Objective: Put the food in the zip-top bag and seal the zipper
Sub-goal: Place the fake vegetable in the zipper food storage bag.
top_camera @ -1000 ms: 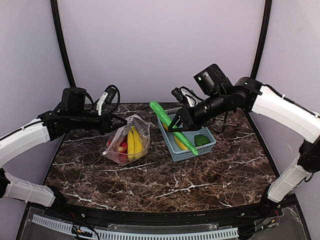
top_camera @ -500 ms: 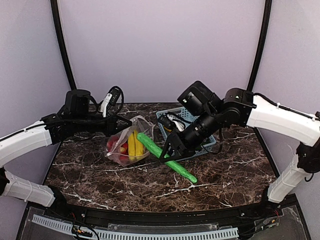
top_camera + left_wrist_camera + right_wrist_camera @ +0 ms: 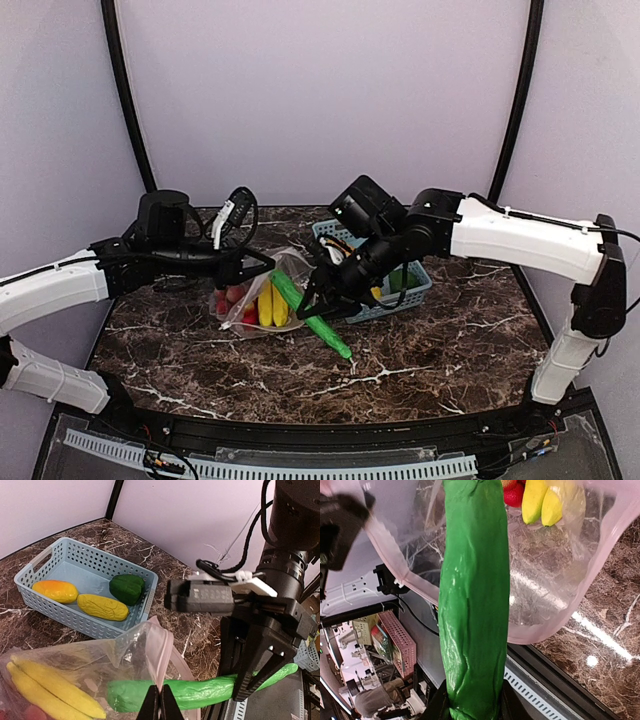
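The clear zip-top bag (image 3: 250,300) lies left of centre with yellow bananas (image 3: 268,303) and red fruits (image 3: 232,297) inside. My left gripper (image 3: 268,262) is shut on its pinkish zipper (image 3: 160,652) and holds the mouth up. The same pinch shows at my left gripper (image 3: 160,702) in the left wrist view. My right gripper (image 3: 320,297) is shut on a long green vegetable (image 3: 312,315). The leading end of the green vegetable (image 3: 200,692) sits inside the bag's mouth. In the right wrist view, the green vegetable (image 3: 472,605) runs up from my right gripper (image 3: 472,707) into the bag (image 3: 560,595).
The light-blue basket (image 3: 30,575) stands right of the bag. It holds an orange piece (image 3: 55,591), a yellow piece (image 3: 102,606) and a dark green vegetable (image 3: 127,587). Cables (image 3: 235,208) lie behind the left arm. Walls close in the table's back and sides.
My right arm has carried the green vegetable from above the basket leftward and down to the bag's mouth. The left gripper has shifted slightly right, still holding the bag's rim.
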